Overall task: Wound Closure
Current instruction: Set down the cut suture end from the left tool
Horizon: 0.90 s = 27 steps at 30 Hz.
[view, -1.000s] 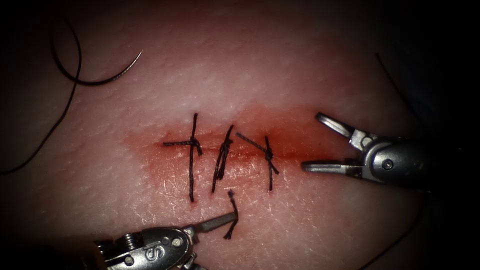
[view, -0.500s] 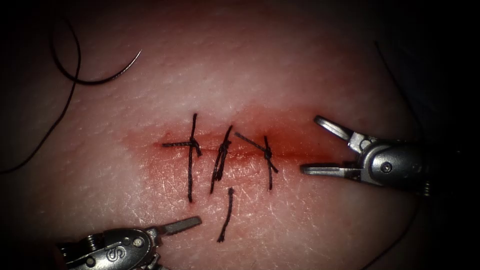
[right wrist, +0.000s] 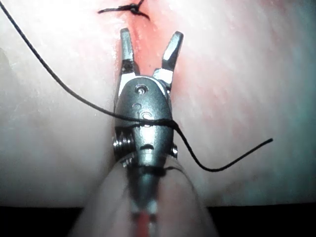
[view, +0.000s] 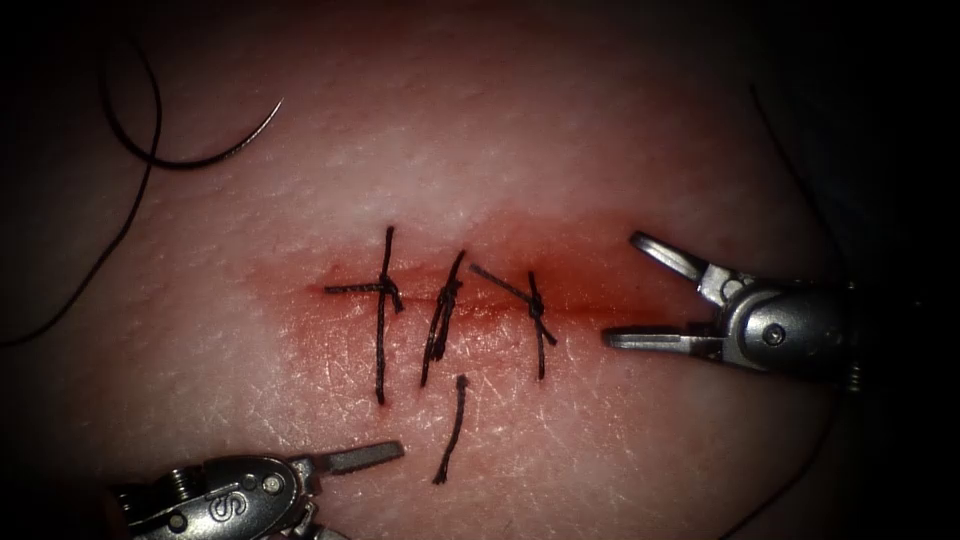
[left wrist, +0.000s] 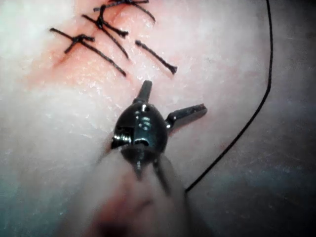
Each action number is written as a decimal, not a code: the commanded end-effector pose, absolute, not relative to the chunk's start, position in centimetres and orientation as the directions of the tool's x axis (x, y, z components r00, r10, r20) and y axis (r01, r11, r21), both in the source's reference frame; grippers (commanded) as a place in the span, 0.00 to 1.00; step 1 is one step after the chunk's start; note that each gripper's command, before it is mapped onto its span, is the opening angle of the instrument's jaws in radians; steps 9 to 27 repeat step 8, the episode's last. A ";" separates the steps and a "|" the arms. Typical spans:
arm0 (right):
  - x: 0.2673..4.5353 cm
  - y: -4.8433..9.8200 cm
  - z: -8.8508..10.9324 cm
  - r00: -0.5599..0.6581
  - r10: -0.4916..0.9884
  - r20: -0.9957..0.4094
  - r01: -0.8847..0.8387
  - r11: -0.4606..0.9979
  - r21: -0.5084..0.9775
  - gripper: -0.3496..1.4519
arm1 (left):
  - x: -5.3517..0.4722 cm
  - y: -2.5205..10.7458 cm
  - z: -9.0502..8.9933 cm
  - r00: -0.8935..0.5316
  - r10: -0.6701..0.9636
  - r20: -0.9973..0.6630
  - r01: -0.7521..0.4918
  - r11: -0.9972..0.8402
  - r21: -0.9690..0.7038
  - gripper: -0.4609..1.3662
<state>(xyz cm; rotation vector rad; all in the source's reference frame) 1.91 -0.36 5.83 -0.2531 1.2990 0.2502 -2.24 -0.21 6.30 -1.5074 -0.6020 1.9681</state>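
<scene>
The cut in the tissue (view: 600,150) runs across the picture and carries three knotted stitches (view: 443,318). The curved needle (view: 215,160) lies loose on the tissue far up and left of the cut, and neither tool holds it. Its thread (view: 100,260) trails down to the left. A short cut piece of thread (view: 452,430) lies below the stitches. My left tool (view: 375,462) sits low and left of that piece, open and holding nothing (left wrist: 175,95). My right tool (view: 621,288) is open and empty at the right end of the cut (right wrist: 150,33).
Red fluid (view: 580,290) stains the tissue around the cut. A strand of thread (right wrist: 64,89) drapes across the right tool's wrist, with a free end beyond it. Another strand (left wrist: 256,108) runs past the left tool. The tissue falls into darkness at its edges.
The left tool let go of the cut piece of thread and drew back to the left. The piece now lies flat on the tissue. The right tool barely moved.
</scene>
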 end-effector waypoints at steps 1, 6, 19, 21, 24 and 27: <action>1.91 -0.4 5.8 0.250 0.040 -0.968 -0.315 0.948 -0.042 0.97 | -2.25 -0.2 6.3 -0.192 0.684 -0.704 -0.176 -0.730 -0.661 0.67; 1.91 -0.4 5.8 0.250 0.040 -0.968 -0.315 0.948 -0.042 0.97 | -2.26 -0.2 6.3 -0.193 0.680 -0.708 -0.176 -0.734 -0.656 0.69; 1.91 -0.4 5.8 0.250 0.040 -0.968 -0.315 0.948 -0.042 0.97 | -2.26 -0.2 6.3 -0.193 0.680 -0.708 -0.176 -0.734 -0.656 0.70; 1.91 -0.4 5.8 0.250 0.040 -0.968 -0.315 0.948 -0.042 0.97 | -2.26 -0.2 6.3 -0.193 0.680 -0.708 -0.176 -0.734 -0.656 0.70; 1.91 -0.4 5.8 0.250 0.040 -0.968 -0.315 0.948 -0.042 0.97 | -2.26 -0.2 6.3 -0.193 0.680 -0.708 -0.176 -0.734 -0.656 0.70; 1.91 -0.4 5.8 0.250 0.040 -0.968 -0.315 0.948 -0.042 0.97 | -2.26 -0.2 6.3 -0.193 0.680 -0.708 -0.176 -0.734 -0.656 0.70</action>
